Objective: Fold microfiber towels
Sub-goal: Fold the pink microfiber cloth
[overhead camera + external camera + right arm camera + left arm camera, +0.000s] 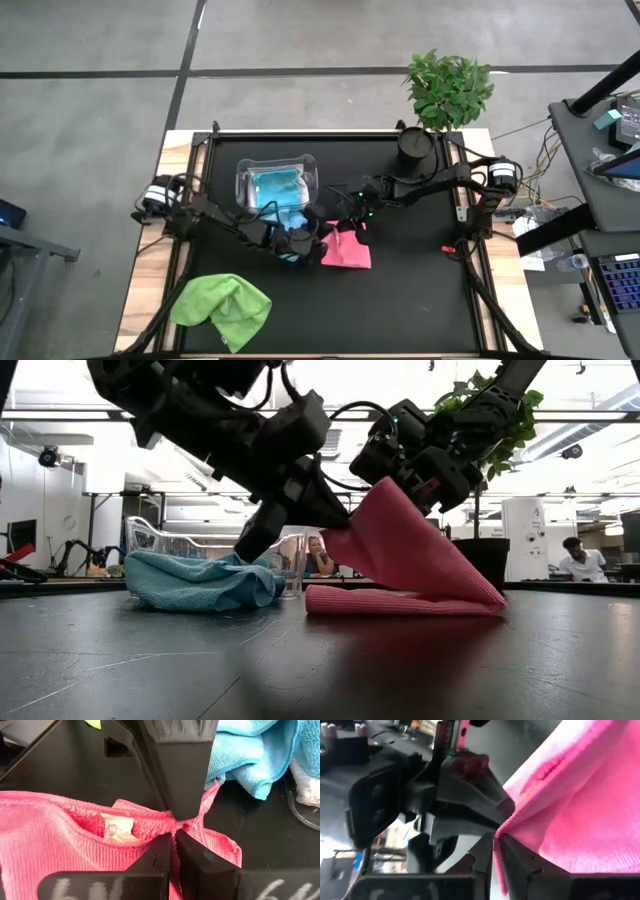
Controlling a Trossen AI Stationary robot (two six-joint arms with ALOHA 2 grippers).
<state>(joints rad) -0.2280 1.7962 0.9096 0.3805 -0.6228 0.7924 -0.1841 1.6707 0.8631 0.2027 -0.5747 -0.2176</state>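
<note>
The pink towel (410, 560) stands like a tent at the table's middle. Its top (385, 490) is raised and its lower part (400, 602) lies flat on the mat. My left gripper (496, 845) and my right gripper (173, 840) are both shut on the raised top, tip to tip. In the high view the left gripper (312, 238) comes from the left and the right gripper (345, 222) from the right. A light blue towel (200, 582) lies heaped beside the clear tub (277, 180), which holds another blue towel (275, 186). A lime green towel (222, 308) lies crumpled at the near left. My left gripper pinches the pink towel's raised hemmed edge (509, 825) between its two fingers, slanting down from the table's left. The cloth drapes away from the fingers down to the mat. My right gripper pinches the same bunched edge (162, 822) close to the white label (115, 827), right under the left arm's fingertip (180, 795). It slants down from the table's right and far side. The towel hangs slack below it, its lower part on the mat.
A dark pot (415, 145) with a green plant (448, 88) stands at the far right of the mat. The tub and the blue heap lie just left of the grippers. People sit in the room behind the table (320, 555).
</note>
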